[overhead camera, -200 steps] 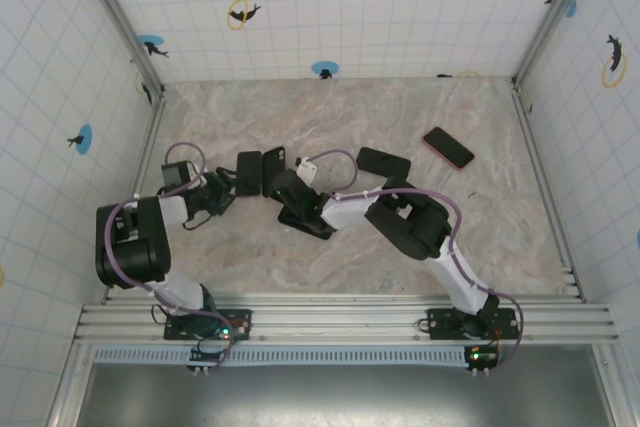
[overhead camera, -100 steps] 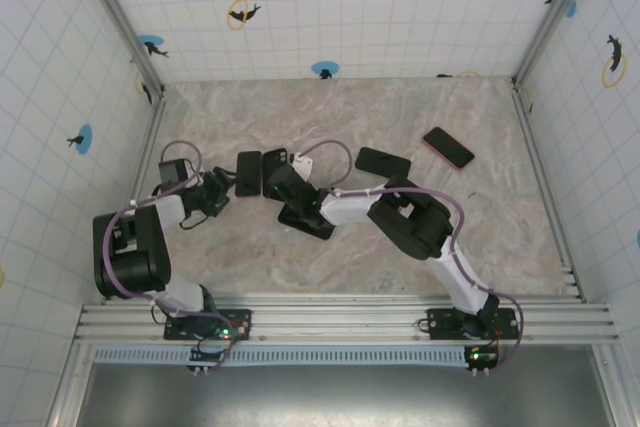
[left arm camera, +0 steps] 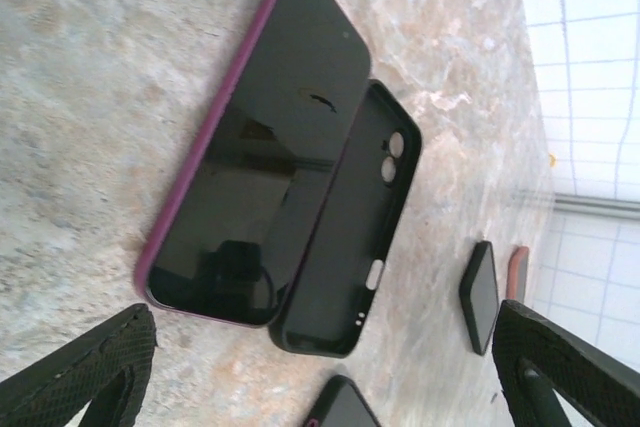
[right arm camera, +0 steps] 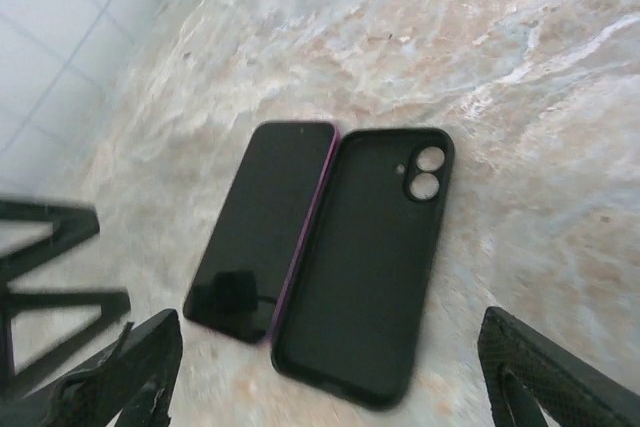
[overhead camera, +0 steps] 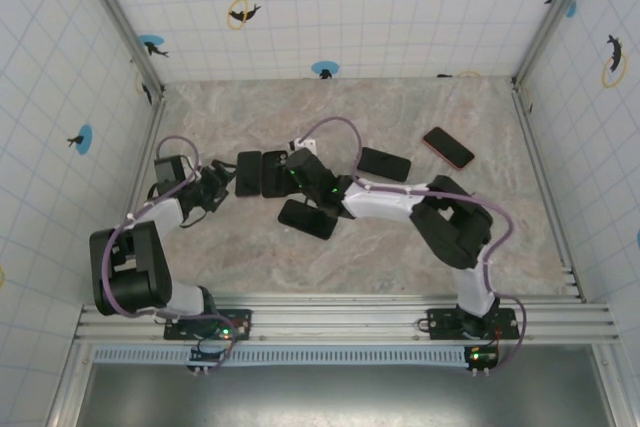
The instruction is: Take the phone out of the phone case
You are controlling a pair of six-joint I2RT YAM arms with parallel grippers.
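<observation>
moved since a second ago: right gripper point(overhead camera: 297, 169) drawn away from the phone case to its right side, elbow swung out to the right; left gripper point(overhead camera: 222, 185) pulled back a little to the left.
phone point(left arm camera: 262, 152): already out of the case, flat on the worktop point(overhead camera: 420, 107), dark screen up, purple rim showing along one long side.
phone case point(left arm camera: 352, 232): empty, inside facing up, two camera holes open; just beside the phone, touching it along one long edge.
left jaws: wide apart, clamped on nothing, aimed at the pair from the left.
right jaws: also wide apart and empty, aimed at the pair from the right, no contact with phone or case.
other things: dark handset point(overhead camera: 307, 218) near the pair; second dark handset point(overhead camera: 384, 163) and red-edged handset point(overhead camera: 448, 147) further right, well apart from the pair.
done: separation of phone and case, judging from how both lie now.
left to do: apparently nothing on the phone itself; next, gripping the dark handset near the pair with the right gripper.
caution: with both grippers so near, possible to knock the phone or the case while retreating.
</observation>
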